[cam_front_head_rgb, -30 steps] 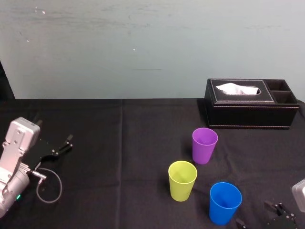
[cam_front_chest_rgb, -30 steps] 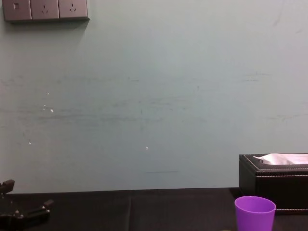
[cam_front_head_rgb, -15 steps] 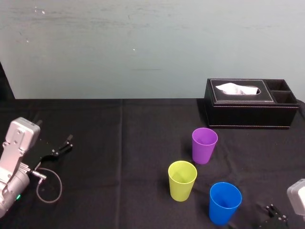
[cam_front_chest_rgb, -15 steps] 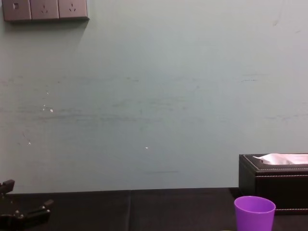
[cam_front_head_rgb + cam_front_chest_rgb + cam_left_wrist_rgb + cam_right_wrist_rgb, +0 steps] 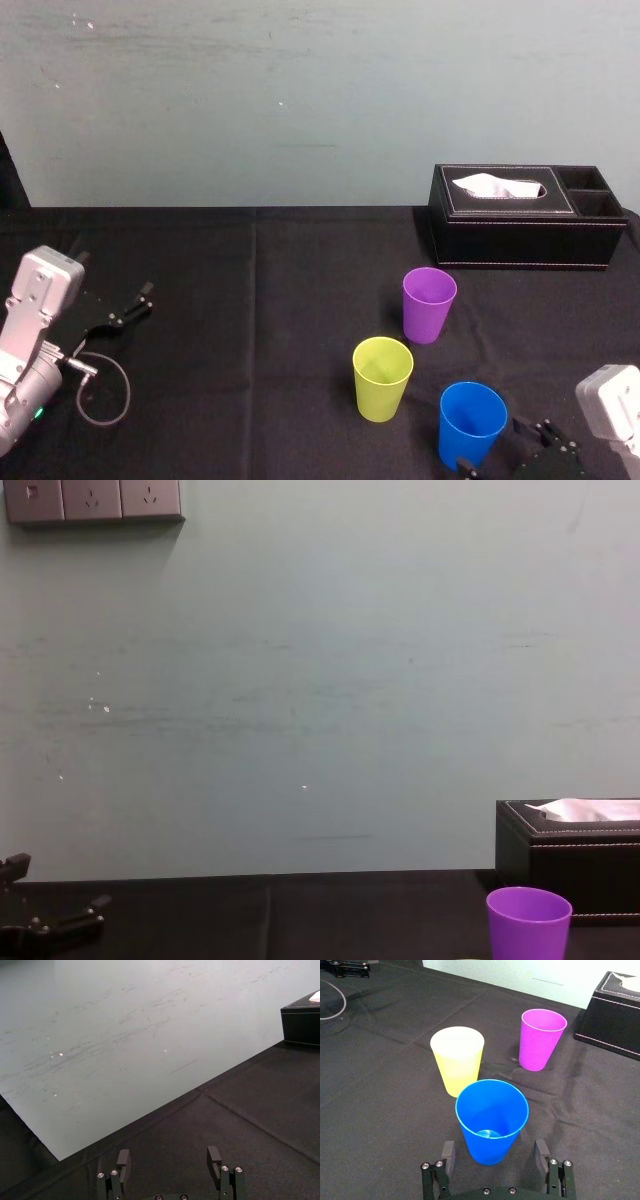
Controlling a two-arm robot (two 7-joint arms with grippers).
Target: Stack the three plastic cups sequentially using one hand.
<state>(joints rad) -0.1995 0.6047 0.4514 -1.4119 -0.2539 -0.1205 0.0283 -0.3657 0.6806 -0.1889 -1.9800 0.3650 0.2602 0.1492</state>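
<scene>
The three plastic cups are seen standing upright and mouth-up on the black-clothed table (image 5: pixel 250 300), right of its middle, each kept apart from the others. The purple cup (image 5: pixel 429 304) is placed farthest from the robot, in front of the black tissue box (image 5: pixel 520 235), from whose slot a white tissue is raised. The yellow-green cup (image 5: pixel 383 378) is set nearer the robot and a little to the left of the purple one. The blue cup (image 5: pixel 472 425) is found nearest the robot, to the right of the yellow-green one. The right gripper (image 5: pixel 494 1152) is held low at the near right part of the table, just on the robot's side of the blue cup. Its jaws are spread wide, wider than the cup's base, with one finger at each side of the cup's lower part. In the right wrist view a gap is seen between each finger and the cup wall, so nothing is grasped. The left gripper (image 5: pixel 169 1156) is parked at the far left of the table, well apart from the cups. Its fingers are spread apart with nothing between them. A looped cable (image 5: pixel 100 392) is laid on the cloth beside the left arm.
</scene>
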